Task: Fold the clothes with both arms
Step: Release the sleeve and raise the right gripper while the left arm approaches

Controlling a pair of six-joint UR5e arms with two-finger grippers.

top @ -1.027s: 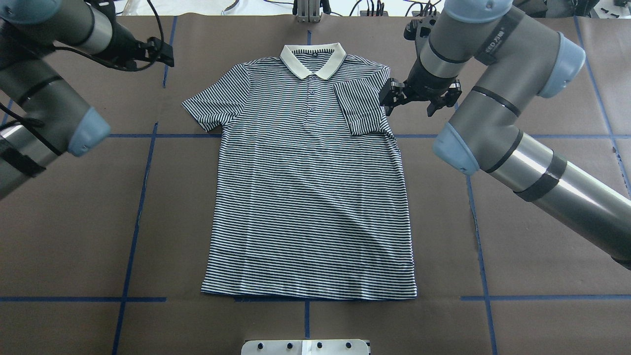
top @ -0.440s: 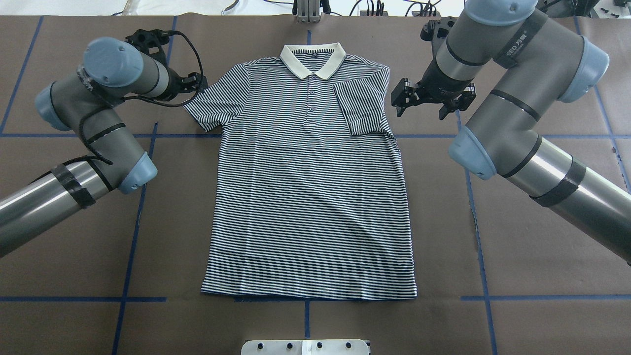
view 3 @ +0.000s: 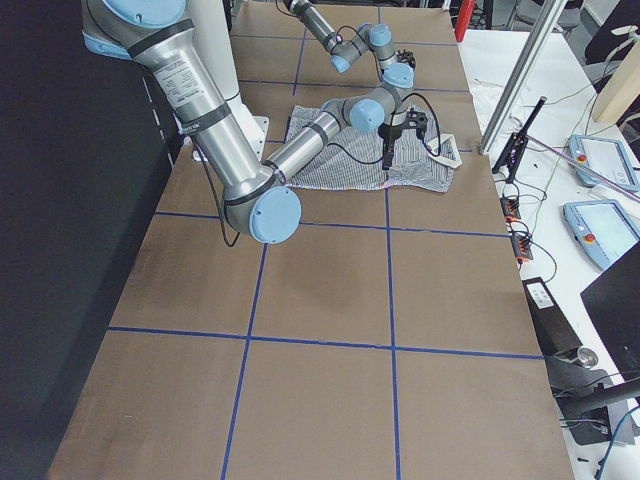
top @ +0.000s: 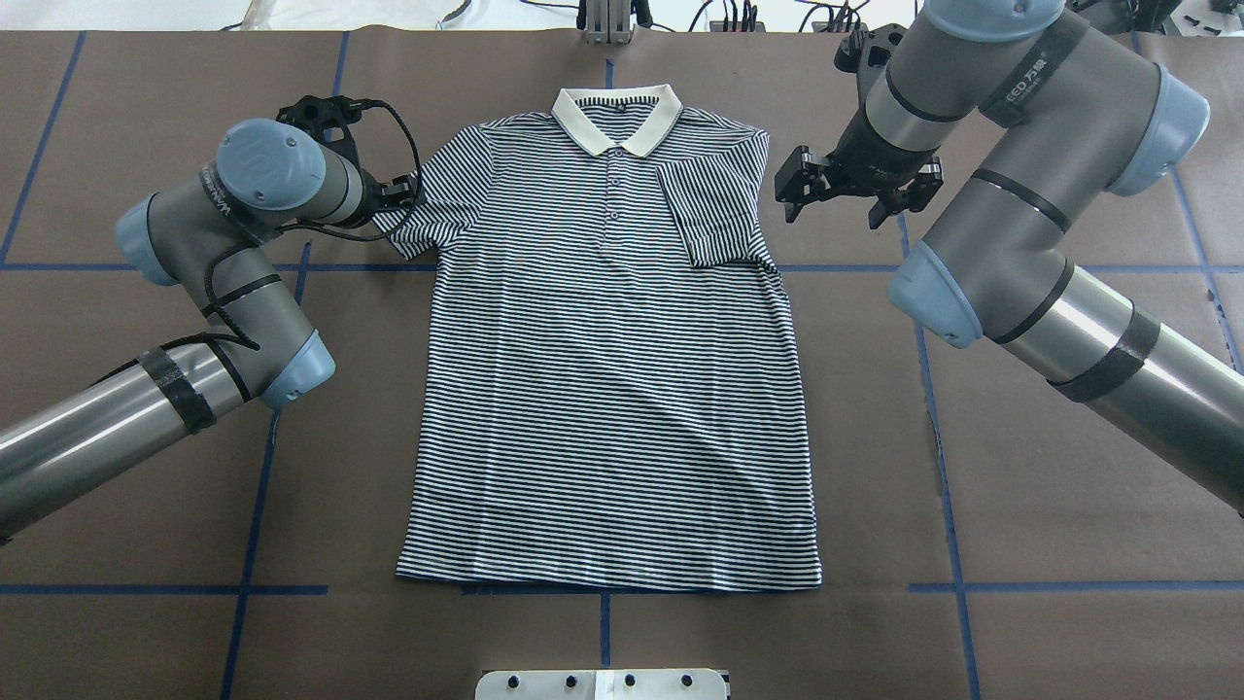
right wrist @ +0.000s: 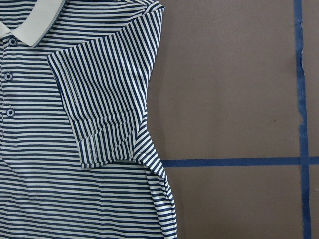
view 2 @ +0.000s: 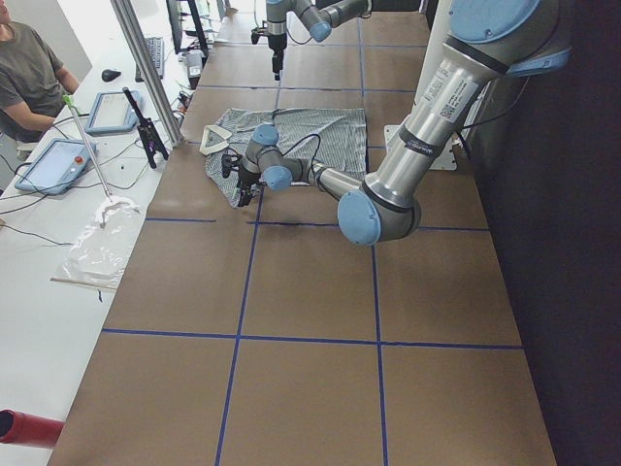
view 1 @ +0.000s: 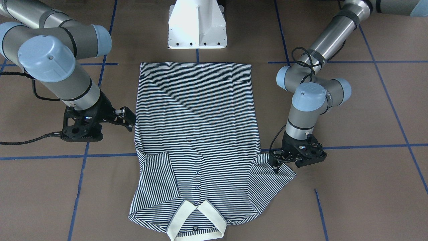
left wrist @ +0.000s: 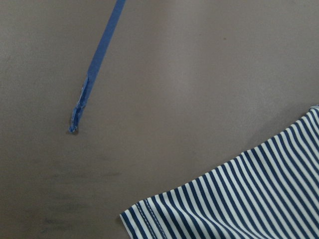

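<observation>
— Where's the shirt?
— Flat on the table, buttons up, collar away from the robot. Its right-hand sleeve is folded over the chest (the other sleeve lies spread).
— And the grippers?
— The right gripper hangs beside that shoulder, fingers apart and empty. The left gripper is at the spread sleeve's edge; it isn't gripping yet.

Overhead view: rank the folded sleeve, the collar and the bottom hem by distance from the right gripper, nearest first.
1. folded sleeve, just beside the right gripper.
2. collar, far middle.
3. bottom hem, on the robot's side.
</observation>
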